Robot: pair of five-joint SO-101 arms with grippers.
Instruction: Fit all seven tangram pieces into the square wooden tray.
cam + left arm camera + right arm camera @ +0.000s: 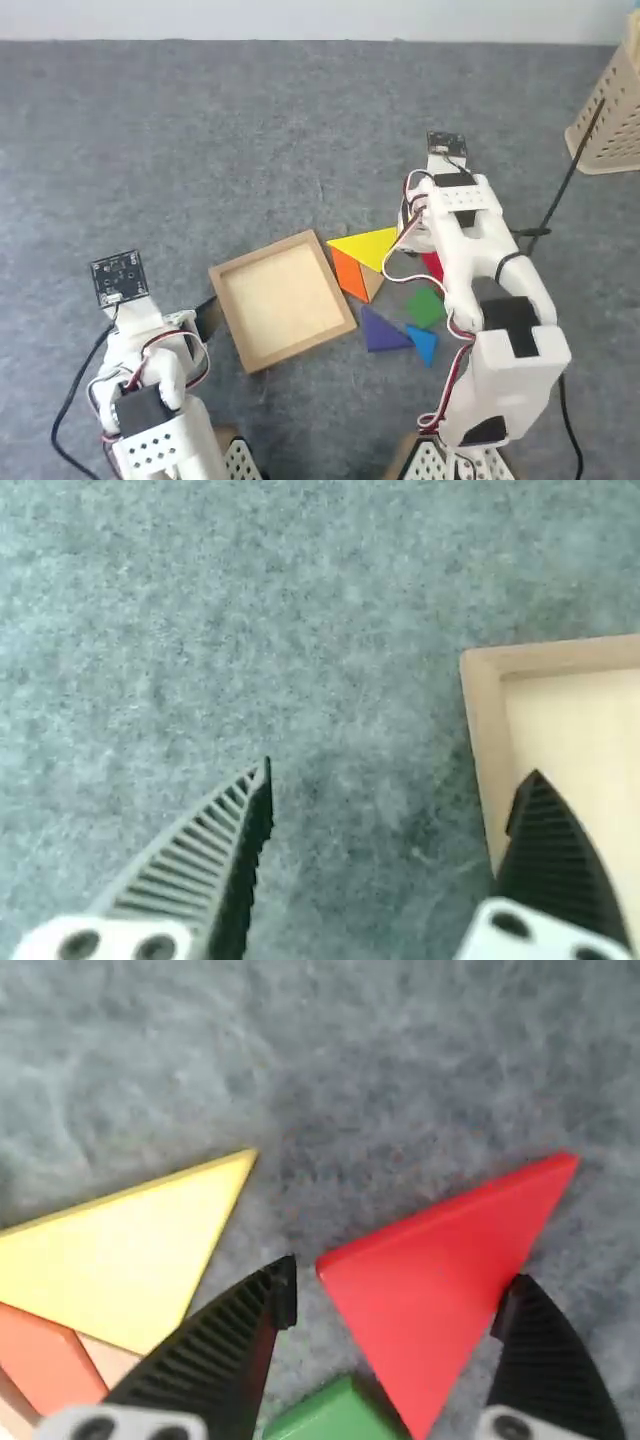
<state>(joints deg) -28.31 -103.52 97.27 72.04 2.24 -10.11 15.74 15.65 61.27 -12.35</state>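
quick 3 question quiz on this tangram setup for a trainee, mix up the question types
1. True or false: the square wooden tray already holds a tangram piece.
2. Which colour is the triangle lying between the fingers of the right gripper? A yellow, B red, C blue.
3. Fill the gap: the left gripper, near a corner of the tray, is ___ (open or shut).

Key
1. False: the tray is empty, and the pieces lie on the carpet beside it.
2. B.
3. open.
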